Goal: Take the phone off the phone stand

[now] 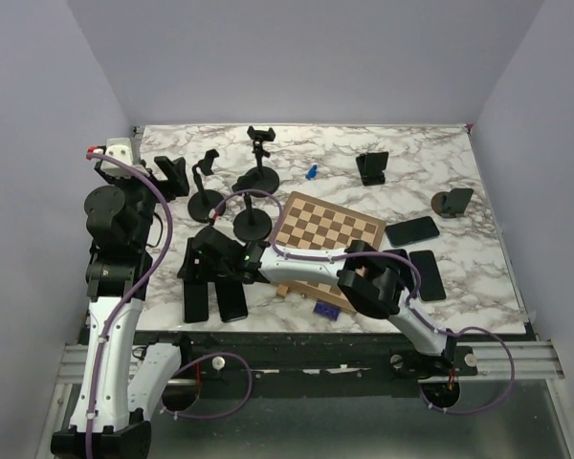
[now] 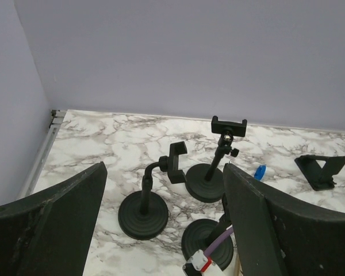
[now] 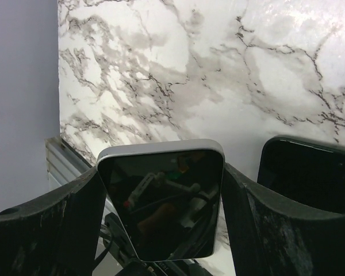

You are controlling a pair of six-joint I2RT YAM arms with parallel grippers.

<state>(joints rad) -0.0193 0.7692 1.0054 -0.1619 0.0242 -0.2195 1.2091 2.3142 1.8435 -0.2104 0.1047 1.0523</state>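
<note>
Inside right tool (image 3: 164, 178): phone (image 3: 161, 213) gripped, btm in view.

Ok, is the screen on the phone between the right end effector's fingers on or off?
Off: the phone shows dark glass with only reflections, nothing lit.

High rear view over the marble table (image 1: 411, 153); left wrist toward the far wall (image 2: 190, 52), right wrist close above it.

A brown-and-cream wooden chessboard (image 1: 327, 229) lies on the white, grey-veined marble table (image 1: 411, 153). A small blue object (image 1: 310, 172) sits beyond it, and a small purple piece (image 1: 323, 310) lies just beside its near edge.
</note>
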